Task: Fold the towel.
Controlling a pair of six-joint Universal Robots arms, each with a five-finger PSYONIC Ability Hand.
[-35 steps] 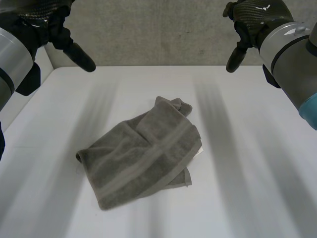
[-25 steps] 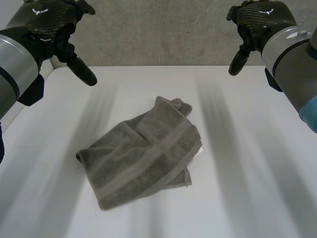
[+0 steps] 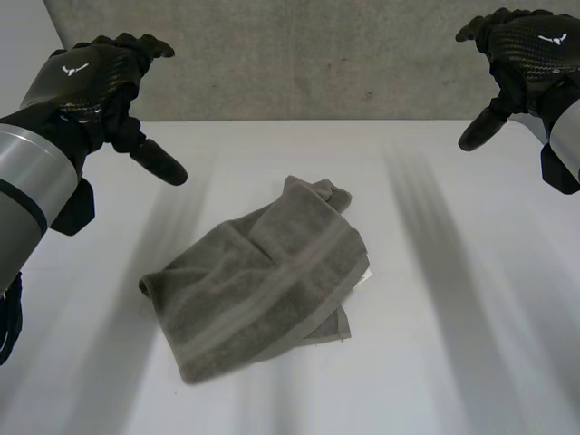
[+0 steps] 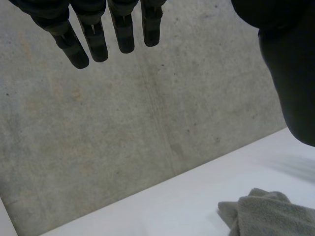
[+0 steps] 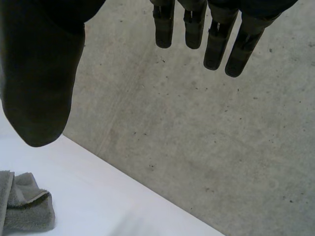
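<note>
Mid-frame, the towel (image 3: pixel 263 281) lies rumpled, half folded. At upper left the left hand (image 3: pixel 91 77) and at upper right the right hand (image 3: pixel 526 45) hover empty, fingers relaxed. Looks pre-grasp to me, next they'd need to drop onto an edge.

Black carbon-weave left robot hand (image 3: pixel 86 86) and right robot hand (image 3: pixel 524 50) carry white emblems (image 3: pixel 71 68).

A smooth white table (image 3: pixel 471 362) stretches back to its far edge, where it meets a rough grey concrete wall (image 3: pixel 299 54), mottled and speckled with small dark pits.
</note>
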